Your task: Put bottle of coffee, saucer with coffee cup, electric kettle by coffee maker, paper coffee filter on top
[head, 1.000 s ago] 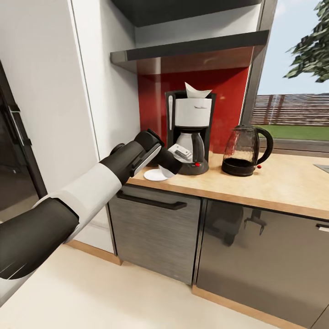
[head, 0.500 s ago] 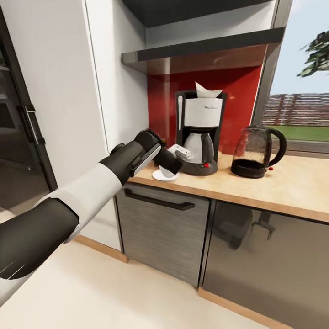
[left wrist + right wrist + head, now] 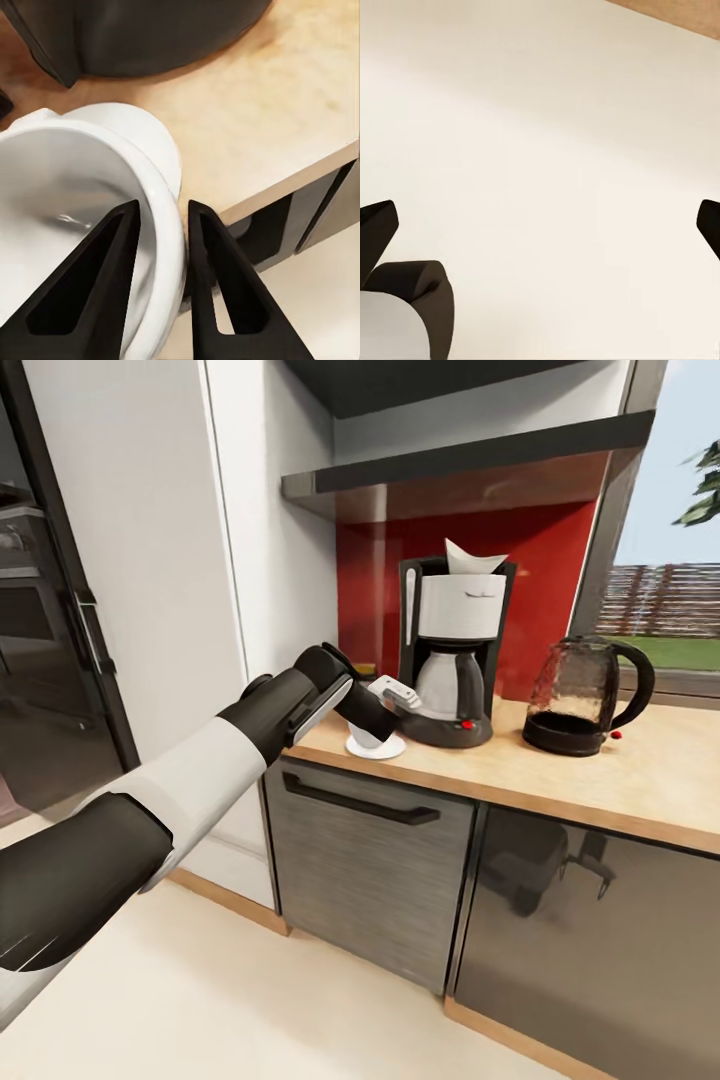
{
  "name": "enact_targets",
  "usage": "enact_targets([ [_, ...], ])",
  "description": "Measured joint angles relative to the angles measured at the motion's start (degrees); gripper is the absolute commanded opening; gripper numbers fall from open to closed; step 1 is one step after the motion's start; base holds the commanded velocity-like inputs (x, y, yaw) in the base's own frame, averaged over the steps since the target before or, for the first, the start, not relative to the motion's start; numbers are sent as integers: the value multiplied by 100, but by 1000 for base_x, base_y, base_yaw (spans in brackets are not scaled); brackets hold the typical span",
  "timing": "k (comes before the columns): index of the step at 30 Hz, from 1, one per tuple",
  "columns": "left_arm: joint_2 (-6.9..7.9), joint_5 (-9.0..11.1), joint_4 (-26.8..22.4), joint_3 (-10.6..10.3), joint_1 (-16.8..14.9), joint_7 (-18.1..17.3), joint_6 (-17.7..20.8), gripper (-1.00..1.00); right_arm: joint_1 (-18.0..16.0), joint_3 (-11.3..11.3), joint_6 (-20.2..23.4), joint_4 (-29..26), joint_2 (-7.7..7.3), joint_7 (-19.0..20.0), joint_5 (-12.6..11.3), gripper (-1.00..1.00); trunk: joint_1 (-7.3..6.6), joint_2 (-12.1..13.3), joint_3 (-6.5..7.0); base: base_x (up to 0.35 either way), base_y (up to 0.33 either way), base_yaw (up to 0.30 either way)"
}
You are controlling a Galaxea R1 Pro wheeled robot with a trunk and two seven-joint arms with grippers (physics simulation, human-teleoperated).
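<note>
My left gripper (image 3: 368,726) is shut on the rim of the white coffee cup (image 3: 364,738), holding it over the white saucer (image 3: 390,751) on the countertop (image 3: 600,780); I cannot tell whether the cup touches it. In the left wrist view the fingertips (image 3: 124,225) pinch the coffee cup (image 3: 67,217) wall. Just beside it stands the black and white coffee maker (image 3: 455,650) with a paper filter (image 3: 474,558) on top. The dark electric kettle (image 3: 585,695) is on its other side. My right gripper (image 3: 544,225) is open over the pale floor. The coffee bottle is mostly hidden behind my left gripper.
A dark shelf (image 3: 450,460) hangs above the red backsplash. A tall white cabinet wall (image 3: 150,560) stands left of the counter, with a dark appliance door (image 3: 40,660) beyond it. Grey cabinet fronts with a black handle (image 3: 360,802) lie under the counter.
The head camera has moved, so the counter sits further right in the picture. Relative to the counter, the cup in my left gripper has shifted from beside the saucer to over it.
</note>
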Motion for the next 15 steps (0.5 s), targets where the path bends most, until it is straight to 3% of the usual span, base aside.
enact_targets([
  [15, 0, 0, 0, -3, 0, 0, -8, -100, 0, -4, 1, 0, -4, -3, 0, 100, 1, 0, 0, 81, -2, 0],
])
